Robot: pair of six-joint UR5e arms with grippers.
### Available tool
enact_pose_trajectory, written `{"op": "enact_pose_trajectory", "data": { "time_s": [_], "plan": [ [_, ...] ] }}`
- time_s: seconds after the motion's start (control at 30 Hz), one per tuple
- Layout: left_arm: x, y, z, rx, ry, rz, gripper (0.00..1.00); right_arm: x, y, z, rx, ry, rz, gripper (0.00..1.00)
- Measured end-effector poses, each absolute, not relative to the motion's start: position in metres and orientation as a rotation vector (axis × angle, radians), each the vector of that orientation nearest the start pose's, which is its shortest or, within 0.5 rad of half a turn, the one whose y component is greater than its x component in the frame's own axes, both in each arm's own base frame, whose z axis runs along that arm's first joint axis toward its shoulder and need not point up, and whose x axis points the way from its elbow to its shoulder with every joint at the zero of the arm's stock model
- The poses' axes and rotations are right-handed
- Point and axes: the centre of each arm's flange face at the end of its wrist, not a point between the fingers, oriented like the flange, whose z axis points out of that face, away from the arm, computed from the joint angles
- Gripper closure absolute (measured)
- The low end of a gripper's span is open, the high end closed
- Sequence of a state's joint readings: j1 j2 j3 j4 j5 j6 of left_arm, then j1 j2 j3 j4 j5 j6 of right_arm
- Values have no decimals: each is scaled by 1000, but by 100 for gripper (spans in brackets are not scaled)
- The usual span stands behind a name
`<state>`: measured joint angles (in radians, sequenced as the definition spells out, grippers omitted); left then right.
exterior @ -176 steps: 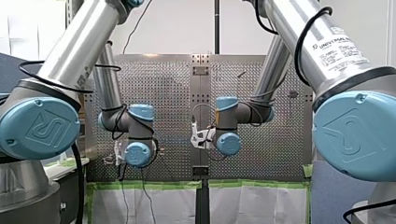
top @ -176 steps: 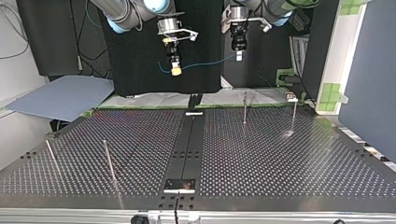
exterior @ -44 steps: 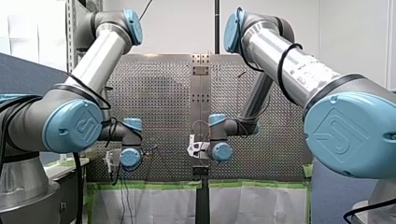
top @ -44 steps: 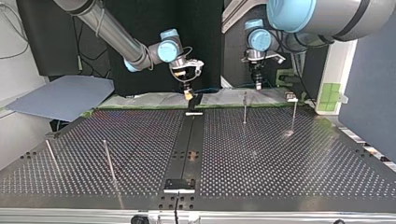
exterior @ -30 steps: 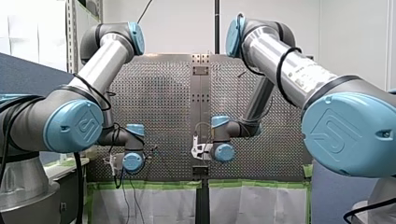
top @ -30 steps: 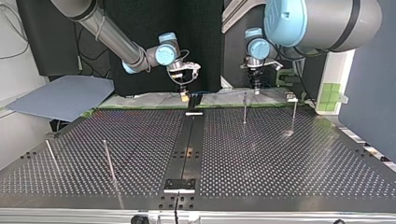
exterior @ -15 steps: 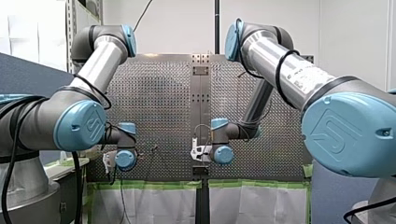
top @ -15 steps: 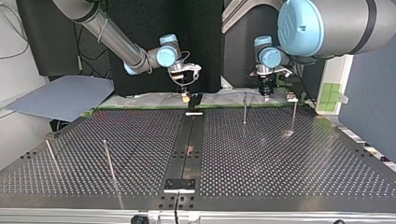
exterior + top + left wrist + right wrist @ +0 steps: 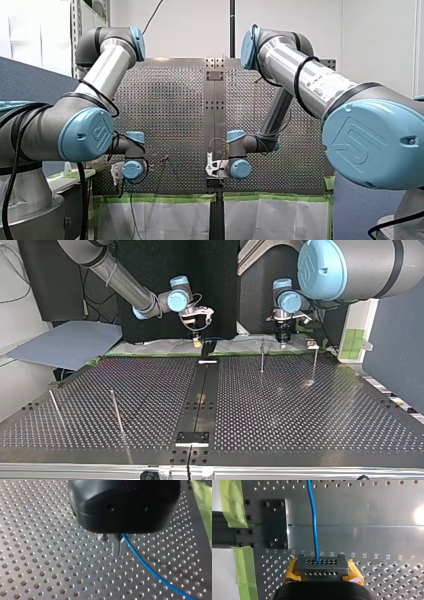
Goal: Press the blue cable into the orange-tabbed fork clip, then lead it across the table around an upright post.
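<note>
Blue and thin, the cable (image 9: 313,517) runs between both pincers, low over the perforated counter (image 9: 50,555). My left pincer (image 9: 118,548) has its metal fingers closed on it. My right pincer (image 9: 321,566), yellow-padded, is likewise clamped on it, and the run leaving it is nearly straight. The cable is judged light, limp and smooth-jacketed, so it is liable to sag or slip through a slack grip. It is best held close on either side of the seating point. The fork clip is not made out. Upright posts (image 9: 262,356) stand on the counter.

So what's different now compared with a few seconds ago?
My right hand and my left hand came down to the table's edge, still gripping the blue cable; my left hand also slid toward the top view's right. The posts stayed put.
</note>
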<state>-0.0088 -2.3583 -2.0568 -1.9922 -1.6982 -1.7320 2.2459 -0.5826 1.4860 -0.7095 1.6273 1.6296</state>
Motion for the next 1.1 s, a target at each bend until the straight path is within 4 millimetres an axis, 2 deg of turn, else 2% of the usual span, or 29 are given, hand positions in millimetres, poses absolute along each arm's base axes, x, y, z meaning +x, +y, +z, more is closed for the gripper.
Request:
{"op": "enact_pose_trajectory", "data": {
  "time_s": [0.53, 0.77, 1.1],
  "plan": [
    [508, -133, -22, -182, 1678, -60, 100, 502, -468, -35, 1790, -1033, 1499, 100],
    [522, -133, -17, -183, 1682, -59, 100, 496, -477, -43, 1783, -1049, 1487, 100],
    [545, -130, -8, -189, 1683, -56, 100, 496, -501, -30, 1760, -1058, 1487, 100]
  ]
}}
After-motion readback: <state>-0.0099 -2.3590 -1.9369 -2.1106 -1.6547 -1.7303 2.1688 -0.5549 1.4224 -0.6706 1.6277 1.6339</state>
